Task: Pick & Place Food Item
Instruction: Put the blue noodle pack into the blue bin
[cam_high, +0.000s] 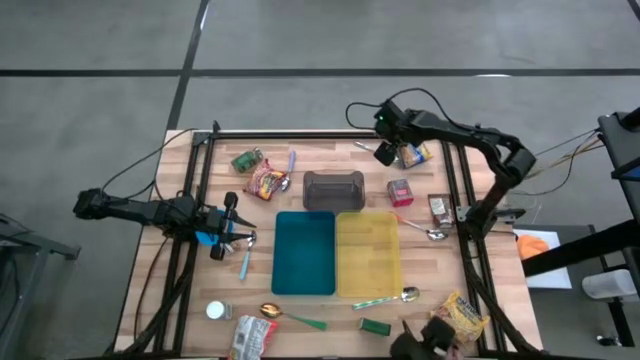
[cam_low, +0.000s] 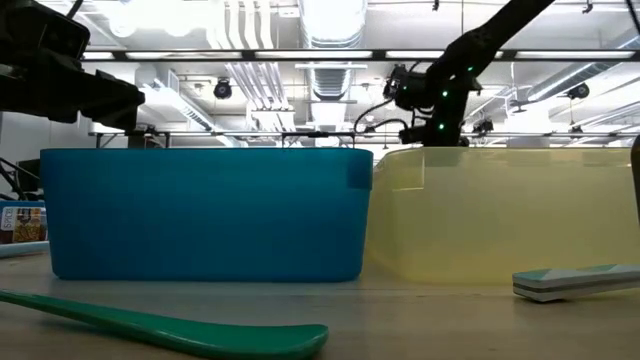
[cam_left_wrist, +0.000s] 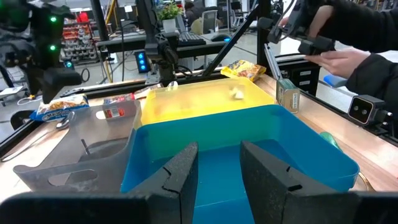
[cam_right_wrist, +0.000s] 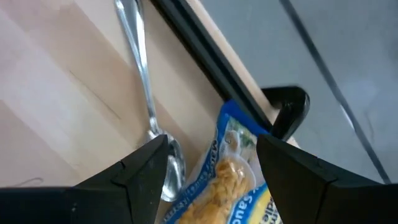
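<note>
- The right gripper (cam_high: 388, 152) hangs at the upper right of the high view, over the far edge of the wooden table (cam_high: 300, 160). Its fingers stand apart and grip nothing.
- Directly under it lies the likely target, a blue-and-yellow plastic snack packet (cam_right_wrist: 233, 177). In the right wrist view the packet fills the gap between the two dark fingers, so the claw seems lined up for a straight drop onto it.
- A slim silver spoon (cam_right_wrist: 144, 93) lies just beside the packet, its bowl near one finger. That finger could catch it on the way down.
- The open yellow plastic bin (cam_high: 368, 254) and the open teal plastic bin (cam_high: 304, 252) sit side by side at the centre of the high view, touching, within reach of both arms, presumably to receive items.
- The left gripper (cam_high: 238, 227) waits at centre left of the high view, facing the teal bin. Its fingers are partly apart and hold nothing.
- A person's hand (cam_left_wrist: 339, 59) shows at the upper right of the left wrist view, beyond the table, holding a dark object.
</note>
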